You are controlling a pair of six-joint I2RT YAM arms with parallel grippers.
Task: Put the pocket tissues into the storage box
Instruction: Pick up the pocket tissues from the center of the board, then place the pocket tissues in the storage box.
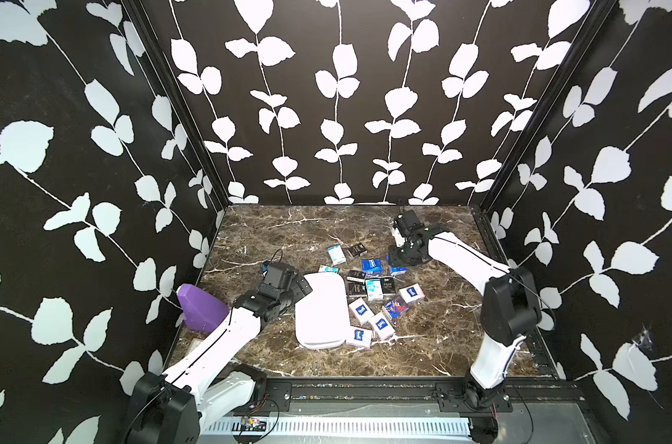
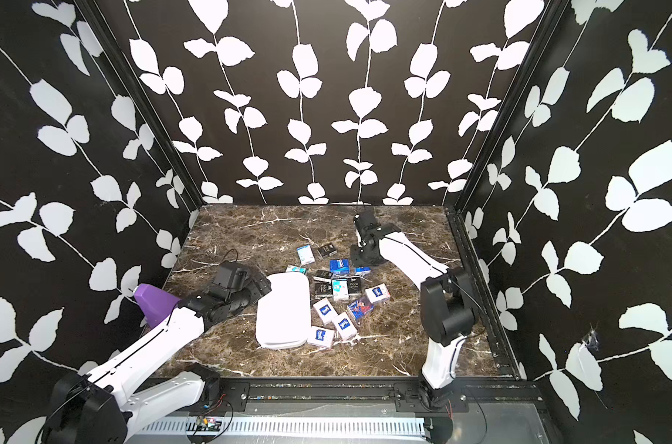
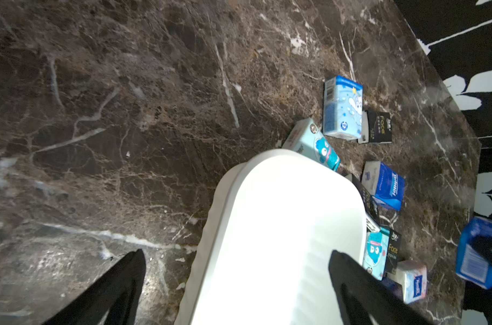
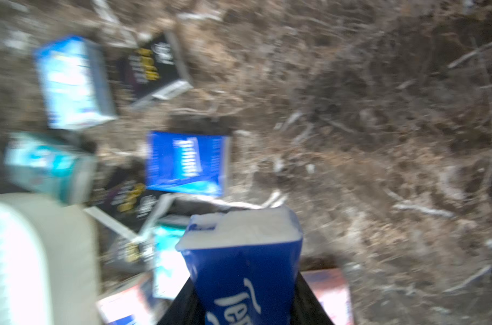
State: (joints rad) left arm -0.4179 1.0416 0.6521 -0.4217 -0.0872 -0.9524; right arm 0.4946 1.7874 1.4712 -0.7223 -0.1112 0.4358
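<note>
**A:** What takes up the most room?

**B:** The brown marble table [image 1: 288, 230]. Two white arms reach over it. The left arm [image 1: 219, 338] comes from the near left corner, and the right arm [image 1: 461, 253] comes from the near right and stretches toward the far side.

**A:** And the storage box?

**B:** The storage box [image 1: 321, 307] lies near the middle of the table in both top views, with its long side running away from the cameras. It glares white, so I cannot tell whether its open side faces up. A purple object [image 1: 203, 307] sits at the table's left edge, partly behind the left arm.

**A:** The grippers?

**B:** The left gripper [image 3: 236, 253] hangs over the far left end of the box, holding nothing. Its fingers are spread wide, one over bare marble and the other over the box's edge. The right gripper [image 4: 243, 284] is clamped on a blue pack [image 4: 240, 253] with white lettering. The right wrist view is blurred, and I cannot tell whether that pack is off the marble.

**A:** The other pocket tissues?

**B:** The pocket tissues [image 1: 373, 289] are scattered on the marble along the box's right side, between the box and the right arm. There are white packs with blue logos [image 1: 359, 309] nearest the cameras, black packs [image 1: 356, 250], and a cartoon pack [image 1: 395, 308] — plus a teal pack [image 3: 315, 143] right against the box's far end.
</note>
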